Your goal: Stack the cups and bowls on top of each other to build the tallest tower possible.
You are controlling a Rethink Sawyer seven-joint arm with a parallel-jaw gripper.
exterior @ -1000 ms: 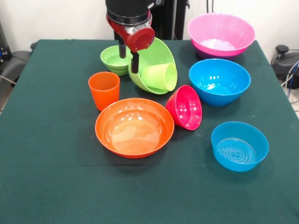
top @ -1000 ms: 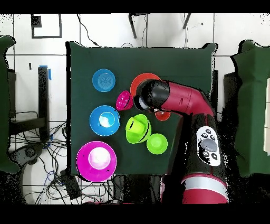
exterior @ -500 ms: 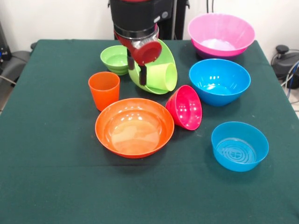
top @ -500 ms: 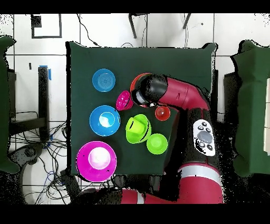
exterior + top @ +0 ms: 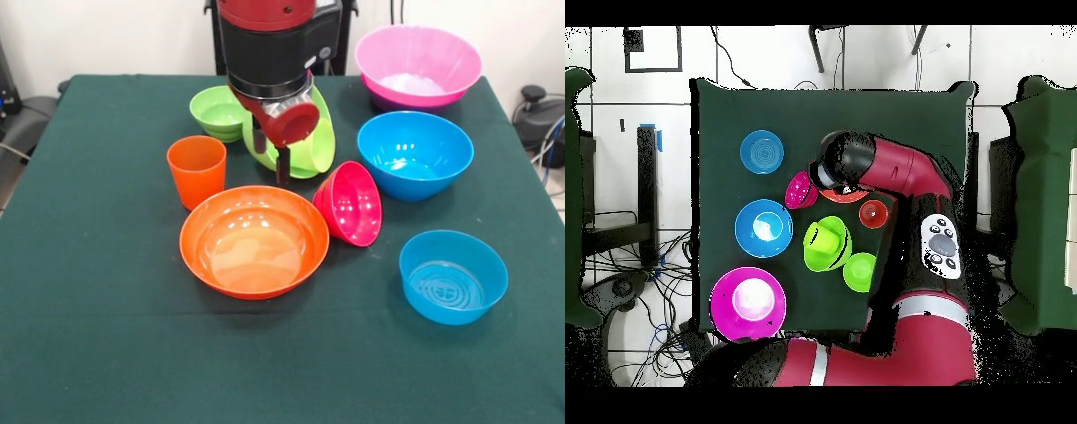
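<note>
Almost nothing is stacked yet, and no tower stands. The gripper (image 5: 271, 155) hangs above the far rim of the big orange bowl (image 5: 254, 240), its two fingers wide apart and holding nothing. Directly behind it at twelve o'clock, a tilted green bowl (image 5: 311, 110) cradles the lime cup (image 5: 316, 146) on its side. The orange cup (image 5: 197, 170) stands at ten o'clock, a small green bowl (image 5: 217, 111) behind that. The tipped red bowl (image 5: 350, 203) touches the orange bowl at two o'clock. Two blue bowls (image 5: 414, 154) (image 5: 453, 276) sit apart to the right, and the pink bowl (image 5: 418, 62) rests in something purple at the far corner. Nearly every piece is left to place.
</note>
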